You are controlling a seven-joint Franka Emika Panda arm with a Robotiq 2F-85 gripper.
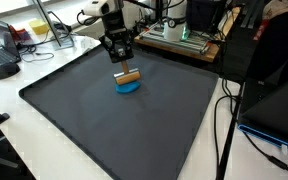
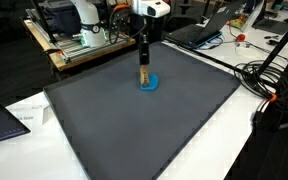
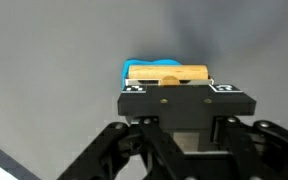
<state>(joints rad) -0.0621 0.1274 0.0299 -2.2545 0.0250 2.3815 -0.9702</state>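
Note:
My gripper (image 1: 122, 62) hangs over the far middle of a dark grey mat (image 1: 104, 120) and is shut on a small wooden roller (image 1: 130, 76). The roller sits on or just above a flat blue round object (image 1: 129, 87); contact cannot be told. In the exterior view from the opposite side the gripper (image 2: 143, 60) points straight down, with the wooden roller (image 2: 144, 74) over the blue object (image 2: 147, 83). In the wrist view the gripper's black body (image 3: 172, 100) hides the fingertips. Beyond it show the wooden roller (image 3: 169, 73) and the blue object's edge (image 3: 144, 65).
The mat lies on a white table (image 1: 4, 95). A metal frame with electronics (image 1: 179, 38) stands behind it. Black cables (image 1: 224, 120) run along one side near a dark laptop (image 1: 279, 105). A keyboard and mouse (image 1: 6, 68) lie off another side.

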